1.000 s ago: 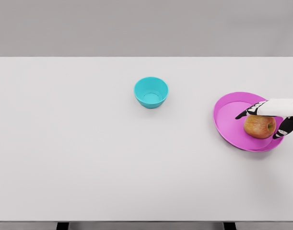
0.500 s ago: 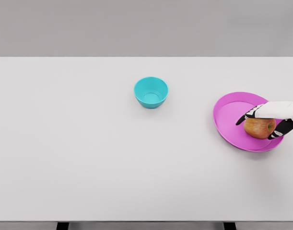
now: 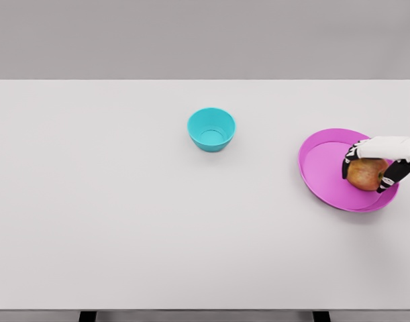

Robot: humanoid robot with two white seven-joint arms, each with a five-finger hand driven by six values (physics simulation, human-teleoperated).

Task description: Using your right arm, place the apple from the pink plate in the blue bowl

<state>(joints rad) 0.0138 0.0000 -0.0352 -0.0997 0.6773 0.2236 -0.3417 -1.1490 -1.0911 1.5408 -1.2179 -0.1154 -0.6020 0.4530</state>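
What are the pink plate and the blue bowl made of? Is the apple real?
The pink plate and blue bowl look like smooth, matte plastic: one flat, bright colour each, no shine or pattern. The apple has mottled red-yellow skin like a real one, but this is a simulator's render. The right robot hand wraps it.

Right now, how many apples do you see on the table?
1. A single red-yellow apple sits on the round pink plate at the table's right side, with the right hand wrapped around it. The small blue bowl looks empty.
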